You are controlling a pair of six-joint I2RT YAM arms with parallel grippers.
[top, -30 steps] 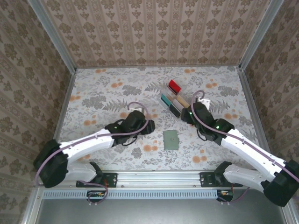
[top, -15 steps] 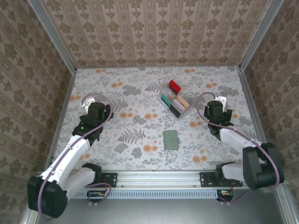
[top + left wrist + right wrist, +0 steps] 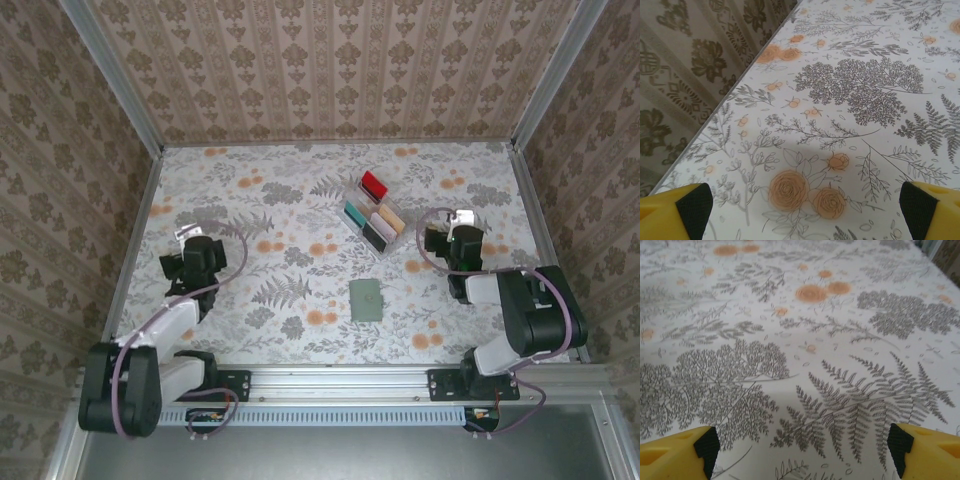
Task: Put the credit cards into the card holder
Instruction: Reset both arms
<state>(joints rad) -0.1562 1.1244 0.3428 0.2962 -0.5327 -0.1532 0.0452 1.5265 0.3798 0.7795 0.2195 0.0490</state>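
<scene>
- Near edge: aluminium rail point(image 3: 340, 381) with both arm bases bolted on. Each arm is folded up tight on its own side of the table point(image 3: 250, 190). The tabletop is a floral cloth with grey ferns and orange blooms.
- Card holder point(image 3: 366, 300): sage-green, closed and flat on the cloth in the near half, roughly central. It lies between the two arms and well apart from both. There is open cloth on every side of it.
- Left gripper point(image 3: 190, 255): out near the left wall point(image 3: 110, 200), a little farther back than the card holder. In the left wrist view its yellow, black-tipped fingers point(image 3: 692, 202) sit in the two bottom corners, spread wide. Between them there is just cloth, with a pair of orange roses. The tips are clear of the cloth.
- Right gripper point(image 3: 448, 243): on the right side, just right of the near end of the tray point(image 3: 381, 249) and apart from it. In the right wrist view its fingertips point(image 3: 705, 445) are likewise far apart at the bottom corners, with fern-printed cloth between them.
- The tray is clear plastic with compartments. It sits diagonally beyond the card holder, right of centre.
- Credit cards point(image 3: 376, 225): all stand in the tray. The dark card point(image 3: 376, 237) is nearest, then the pale pink card and tan card point(image 3: 388, 218) side by side, then the teal card. The red card point(image 3: 374, 183) is at the far end.
- Back wall point(image 3: 330, 70): patterned brown wallpaper.
</scene>
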